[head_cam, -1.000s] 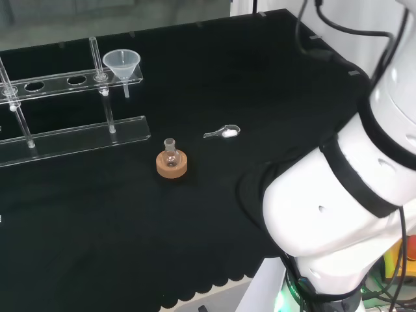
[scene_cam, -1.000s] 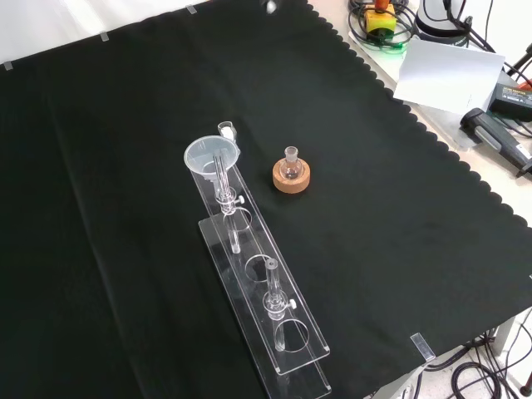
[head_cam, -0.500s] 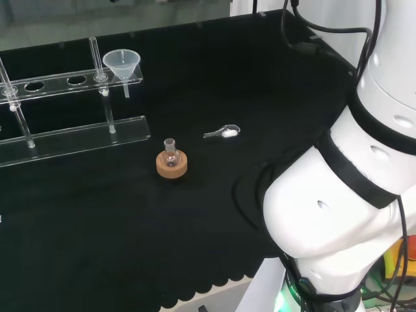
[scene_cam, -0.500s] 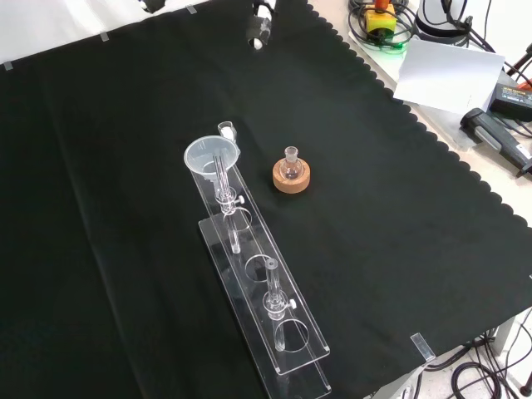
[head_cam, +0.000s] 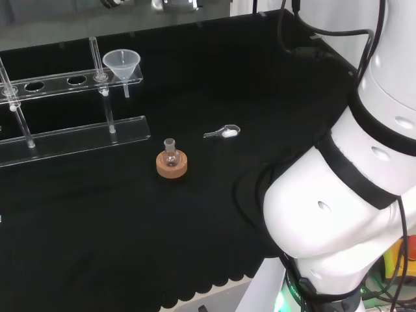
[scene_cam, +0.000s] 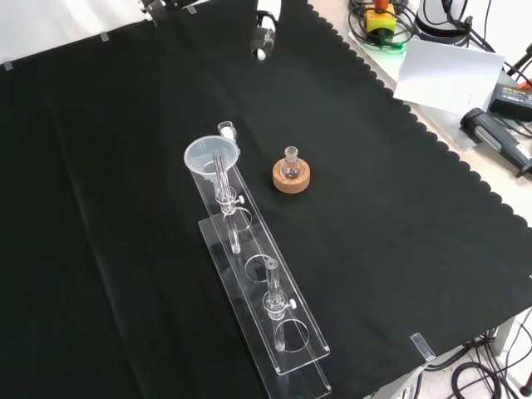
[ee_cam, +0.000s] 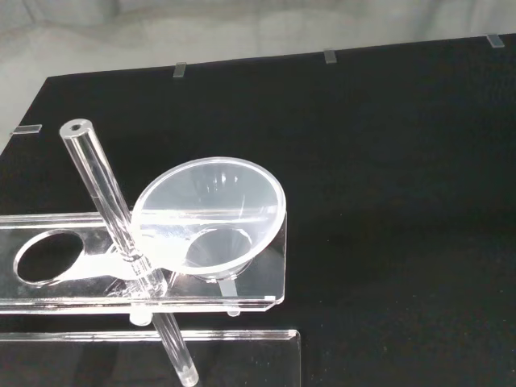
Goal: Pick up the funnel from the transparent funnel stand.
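Note:
A clear funnel (head_cam: 121,63) sits in the end hole of the transparent stand (head_cam: 65,136), at the far left of the head view. In the front view the funnel (scene_cam: 212,158) is at the far end of the stand (scene_cam: 274,332). My hand (scene_cam: 264,37) comes in at the top edge there, well beyond the funnel, with a straight finger pointing down and nothing held. A small part of the hand (head_cam: 174,3) shows at the head view's top edge. The wrist view looks down on the funnel (ee_cam: 210,214) in its stand (ee_cam: 48,274), beside an upright clear post.
A small flask on a cork ring (head_cam: 171,161) stands in front of the stand, beside the funnel end in the front view (scene_cam: 290,170). A small scoop (head_cam: 224,132) holding white powder lies to its right in the head view. My arm's white links (head_cam: 338,195) rise at the head view's right.
The hand has come into the front view from the top edge and moved down toward the funnel. The arm's links have shifted in the head view. The ware has not moved.

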### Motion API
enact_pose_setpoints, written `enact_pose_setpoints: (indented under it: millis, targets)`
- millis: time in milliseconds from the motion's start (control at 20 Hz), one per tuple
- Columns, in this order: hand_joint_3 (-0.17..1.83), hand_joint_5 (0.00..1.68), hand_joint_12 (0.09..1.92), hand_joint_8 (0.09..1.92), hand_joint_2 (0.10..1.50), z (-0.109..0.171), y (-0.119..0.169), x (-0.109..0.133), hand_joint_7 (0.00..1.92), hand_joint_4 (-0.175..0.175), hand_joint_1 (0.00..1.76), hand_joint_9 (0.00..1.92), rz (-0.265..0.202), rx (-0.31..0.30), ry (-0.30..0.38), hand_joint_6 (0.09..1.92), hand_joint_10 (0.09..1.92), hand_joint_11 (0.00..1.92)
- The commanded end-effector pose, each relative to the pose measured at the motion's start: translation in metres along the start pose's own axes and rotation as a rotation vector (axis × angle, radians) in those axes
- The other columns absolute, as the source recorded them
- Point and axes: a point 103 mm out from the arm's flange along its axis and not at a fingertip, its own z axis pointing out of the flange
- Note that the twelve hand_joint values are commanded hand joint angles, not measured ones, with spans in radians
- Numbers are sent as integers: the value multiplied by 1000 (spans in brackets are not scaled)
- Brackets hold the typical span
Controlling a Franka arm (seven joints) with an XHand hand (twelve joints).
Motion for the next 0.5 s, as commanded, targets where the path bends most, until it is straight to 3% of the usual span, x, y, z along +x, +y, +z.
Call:
enact_pose_setpoints:
  millis: [50,500]
  targets:
    - [71,0,87,87,647,20,10,-2,0,-16,382,0,0,13,7,87,87,0]
    - [66,0,87,87,650,47,30,2,0,-4,381,0,-13,48,37,87,87,0]
